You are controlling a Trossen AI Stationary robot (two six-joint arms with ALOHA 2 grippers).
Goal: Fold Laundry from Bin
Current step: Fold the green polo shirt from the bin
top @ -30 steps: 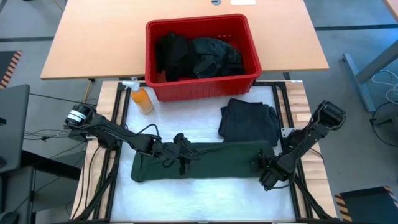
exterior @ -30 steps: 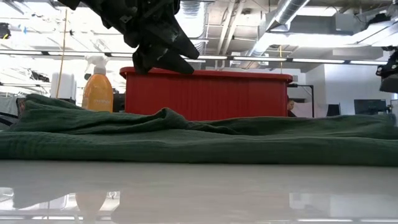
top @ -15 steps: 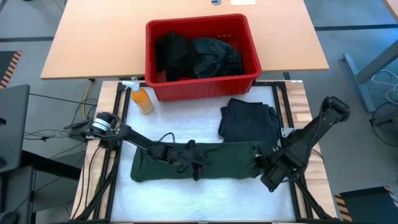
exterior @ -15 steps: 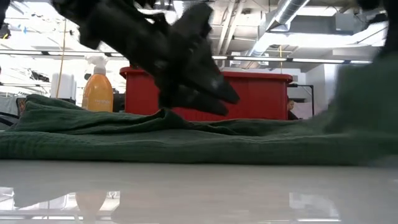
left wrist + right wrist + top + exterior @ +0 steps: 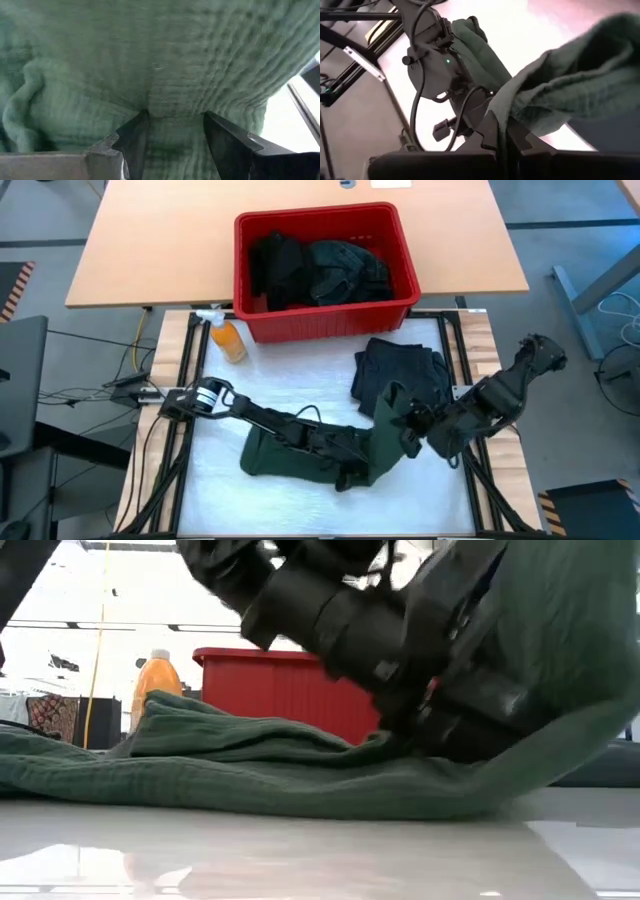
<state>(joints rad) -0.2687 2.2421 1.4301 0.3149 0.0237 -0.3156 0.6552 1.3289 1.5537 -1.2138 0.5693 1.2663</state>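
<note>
The step in hand looks like folding the dark green shirt (image 5: 330,455) in half, end over end. To do it well, the right gripper (image 5: 408,423) should carry its pinched end low and level across the cloth, so the raised flap lands square on the half lying flat, edges matched. The left gripper (image 5: 345,470) should hold the middle down as the hinge of the fold, and let go only once the flap is laid; a pull that is too high or too quick would drag the whole shirt along the white work surface (image 5: 220,500) of the desk.

The right gripper's fingers (image 5: 492,131) are pressed together with a fold of green cloth clamped between them; from that pinch the shirt hangs away and beyond the fingertips in a loose arc. The left gripper's fingers (image 5: 227,142) stand apart, tips pushed down into the ribbed green fabric, which fills the gap between them and bunches ahead of them; I cannot tell whether they grip it or merely pin it.

A folded black garment (image 5: 400,372) lies just beyond the right fingers. Farther off the red bin (image 5: 325,318) holds more dark clothes (image 5: 320,272), and an orange spray bottle (image 5: 228,338) stands beside it
</note>
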